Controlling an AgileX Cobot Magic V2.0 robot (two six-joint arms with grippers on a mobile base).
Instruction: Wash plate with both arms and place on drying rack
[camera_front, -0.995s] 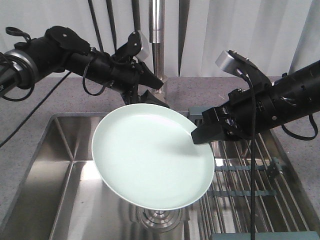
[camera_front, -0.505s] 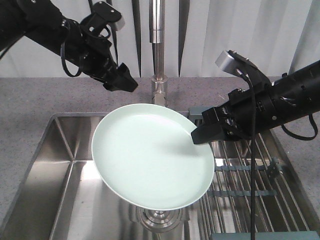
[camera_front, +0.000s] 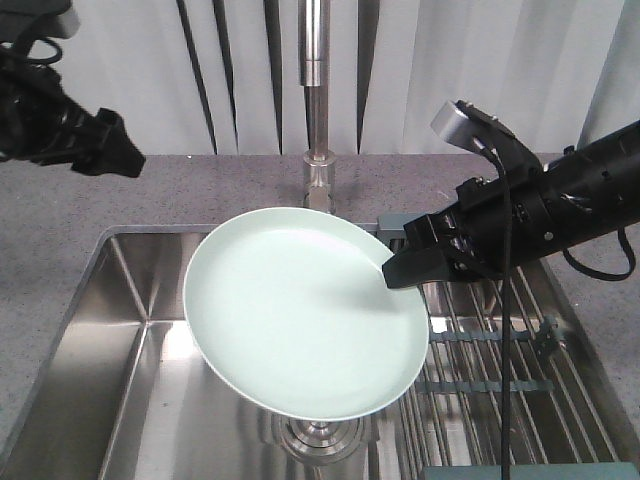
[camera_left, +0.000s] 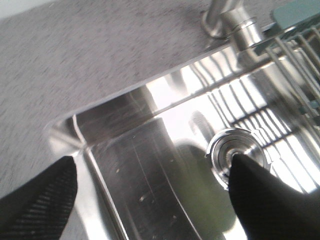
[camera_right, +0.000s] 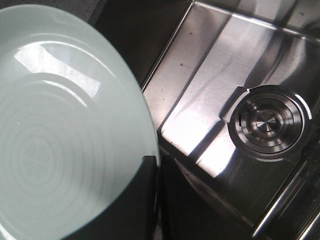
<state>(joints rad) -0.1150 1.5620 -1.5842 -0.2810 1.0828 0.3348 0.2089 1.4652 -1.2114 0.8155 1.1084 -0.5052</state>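
Brightness: the front view is bright and even.
Glare: the shiny steel sink (camera_front: 140, 340) has glowing white patches. In the left wrist view its floor is washed out beside the round steel drain (camera_left: 235, 157).
Shine: the round pale mint-green plate (camera_right: 55, 135) has white streaks near its top.
Shadow: the black right gripper (camera_front: 392, 272) casts a soft grey shadow on the plate.
Blur: the left wrist view is smeared all over, and the grey speckled counter (camera_left: 100, 55) looks fuzzy.
Focus: the near black finger (camera_right: 142, 200) is dark and soft.

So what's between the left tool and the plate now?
Front view: only bare grey countertop and the sink's back-left rim separate the left tool from the plate.
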